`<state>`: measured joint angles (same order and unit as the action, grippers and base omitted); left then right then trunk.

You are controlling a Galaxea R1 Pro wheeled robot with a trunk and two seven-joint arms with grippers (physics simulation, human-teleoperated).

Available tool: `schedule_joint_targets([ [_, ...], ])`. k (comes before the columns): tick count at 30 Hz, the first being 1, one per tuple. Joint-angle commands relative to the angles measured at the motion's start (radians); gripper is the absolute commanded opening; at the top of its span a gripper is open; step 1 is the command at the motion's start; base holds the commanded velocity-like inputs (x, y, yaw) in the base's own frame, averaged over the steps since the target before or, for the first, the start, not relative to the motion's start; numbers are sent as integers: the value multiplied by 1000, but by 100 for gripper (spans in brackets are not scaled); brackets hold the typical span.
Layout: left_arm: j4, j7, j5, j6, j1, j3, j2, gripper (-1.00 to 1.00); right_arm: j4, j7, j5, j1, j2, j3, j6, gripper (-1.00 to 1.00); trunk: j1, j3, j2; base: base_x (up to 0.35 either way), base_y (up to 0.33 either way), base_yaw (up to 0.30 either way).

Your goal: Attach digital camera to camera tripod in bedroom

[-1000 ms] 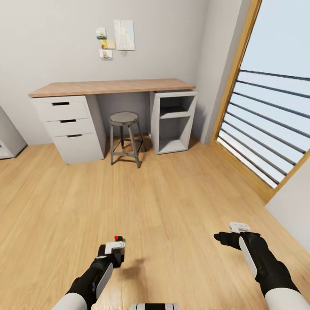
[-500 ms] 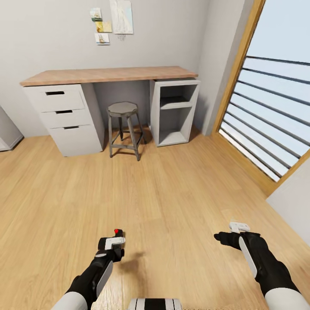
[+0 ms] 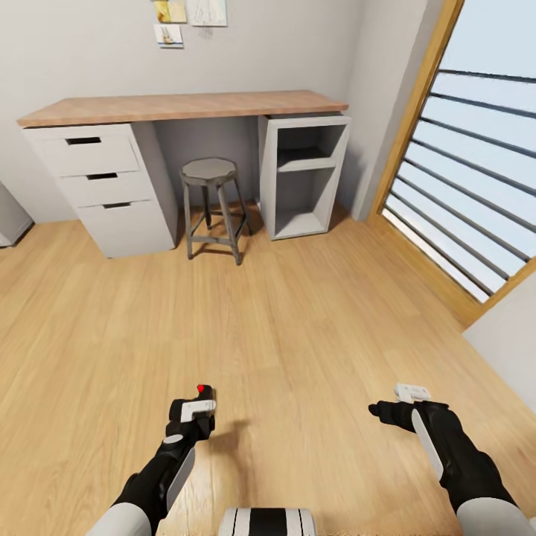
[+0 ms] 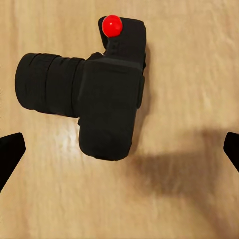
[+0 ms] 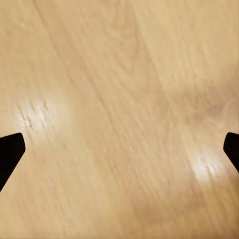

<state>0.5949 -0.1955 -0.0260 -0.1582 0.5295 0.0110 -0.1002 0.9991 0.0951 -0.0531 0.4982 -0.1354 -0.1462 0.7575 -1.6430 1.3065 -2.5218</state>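
Note:
The digital camera (image 3: 201, 393) is small and black with a red dot on top. It lies on the wood floor, under my left gripper (image 3: 195, 412), which is open above it. In the left wrist view the digital camera (image 4: 107, 107) lies with its lens barrel sideways and casts a shadow on the planks. My right gripper (image 3: 398, 402) is open and holds nothing; the right wrist view looks down on bare floor (image 5: 119, 119). The camera tripod is out of view. This is the bedroom, with pale grey walls.
A wood-topped grey desk (image 3: 179, 106) stands against the far wall, with drawers (image 3: 100, 182) on one side and an open shelf unit (image 3: 304, 175) on the other. A round stool (image 3: 210, 208) sits under it. A tall barred window (image 3: 476, 179) runs along the right. Open plank floor (image 3: 283, 313) lies between.
The whole view has shifted: desk, stool and wall pictures sit higher and larger, so the camera has moved. The right arm keeps its pose, the left has reached a little forward, and the digital camera stays on the floor.

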Motion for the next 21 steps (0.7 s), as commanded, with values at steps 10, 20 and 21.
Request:
schedule_joint_targets([
  [10,9,-2,15,79,0,2,3,100,-17,-1,-5,0,1,-1,3,100,-4,40,-3,0,0,0],
  [20,-11,-2,39,121,0,3,4,100,-24,-2,-4,0,0,-1,2,100,-9,78,-5,0,0,0],
  [21,-11,-2,40,127,0,3,4,100,-25,-1,-4,0,0,-1,2,100,-9,82,-5,0,0,0],
])
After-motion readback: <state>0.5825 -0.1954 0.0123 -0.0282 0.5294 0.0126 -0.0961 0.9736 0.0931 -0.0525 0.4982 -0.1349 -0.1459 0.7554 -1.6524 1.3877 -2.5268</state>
